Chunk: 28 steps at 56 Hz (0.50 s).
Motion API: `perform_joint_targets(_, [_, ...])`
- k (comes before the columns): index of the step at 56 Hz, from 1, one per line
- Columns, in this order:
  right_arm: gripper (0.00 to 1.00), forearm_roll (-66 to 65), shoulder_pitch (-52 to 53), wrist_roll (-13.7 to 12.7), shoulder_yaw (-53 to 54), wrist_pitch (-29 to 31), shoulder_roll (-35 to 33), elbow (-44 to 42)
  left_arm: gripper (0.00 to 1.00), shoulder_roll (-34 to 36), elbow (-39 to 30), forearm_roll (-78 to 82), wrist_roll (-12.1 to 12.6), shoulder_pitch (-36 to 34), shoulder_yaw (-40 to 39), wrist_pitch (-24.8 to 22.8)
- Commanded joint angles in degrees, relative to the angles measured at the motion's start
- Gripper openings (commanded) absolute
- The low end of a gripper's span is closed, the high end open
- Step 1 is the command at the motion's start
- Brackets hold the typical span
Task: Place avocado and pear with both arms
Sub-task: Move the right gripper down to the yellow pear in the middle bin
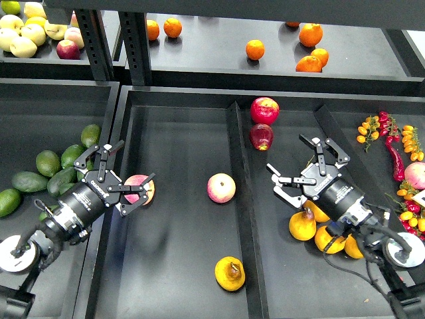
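The pear (230,273), yellow-orange with a dark brown blotch, lies at the front of the middle tray (179,133), apart from both grippers. Several green avocados (48,162) lie in the left tray. A lighter, elongated one (8,201) is at the far left, and I cannot tell which is the task's avocado. My left gripper (121,179) is open and empty over the wall between the left and middle trays. It is just right of the avocados. My right gripper (304,171) is open and empty above the right tray's yellow pears (302,226).
A pink apple (139,191) sits right by my left fingertips, and another (220,187) at mid-tray. Two red apples (264,110) lie at the back of the right tray. Chillies and small tomatoes (392,139) are at far right. Oranges (254,49) and pale apples (23,40) sit on the upper shelf.
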Motion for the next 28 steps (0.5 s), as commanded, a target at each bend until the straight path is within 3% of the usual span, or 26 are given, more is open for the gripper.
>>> perform_joint_targets(1, [1.0,-1.32,2.04,-2.84,-3.68,3.63,-4.69,0.03,0.99,-0.34,-2.05,-2.16,0.01,3.51,-1.18,0.0])
perform_joint_targets(7, [1.0,-4.75,4.32,-2.84,-7.64,7.82,-8.73,-0.14,0.99,-0.34,-2.58,-2.78,0.01,5.1,-1.36,0.0])
perform_joint_targets(14, [1.0,-10.97,8.36,-2.84,-14.21,7.82,-13.21,-1.37,0.99,-0.34,-3.37,-2.78,0.01,5.98,-1.79,0.0])
perform_joint_targets(28, [1.0,-21.36,13.91,-2.84,-24.34,7.82,-12.61,-5.15,0.99,-0.34,-4.78,-2.78,0.01,7.03,-2.76,0.0])
